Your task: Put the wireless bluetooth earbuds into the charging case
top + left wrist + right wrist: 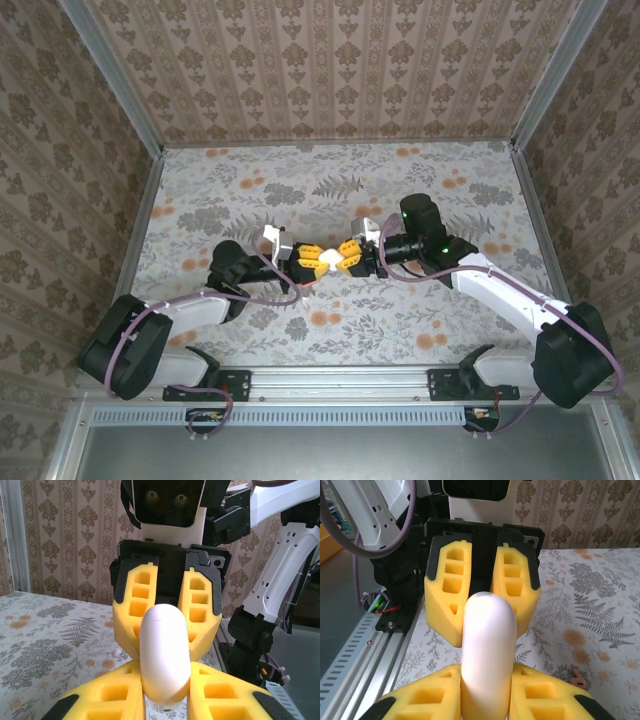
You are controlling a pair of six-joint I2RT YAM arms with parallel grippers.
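Top view looks down — 2 close, opposed wrist views share the white pebble point(165, 655).

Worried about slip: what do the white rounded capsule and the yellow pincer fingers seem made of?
The white rounded capsule looks like smooth, satin hard plastic: soft highlights. The yellow pincer fingers look matte, moulded plastic or foam, pocketed.

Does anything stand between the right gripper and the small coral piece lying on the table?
Yes: the right gripper is shut on a white rounded object, gripped also by the left gripper. Nothing else visible lies before the coral piece on the table.
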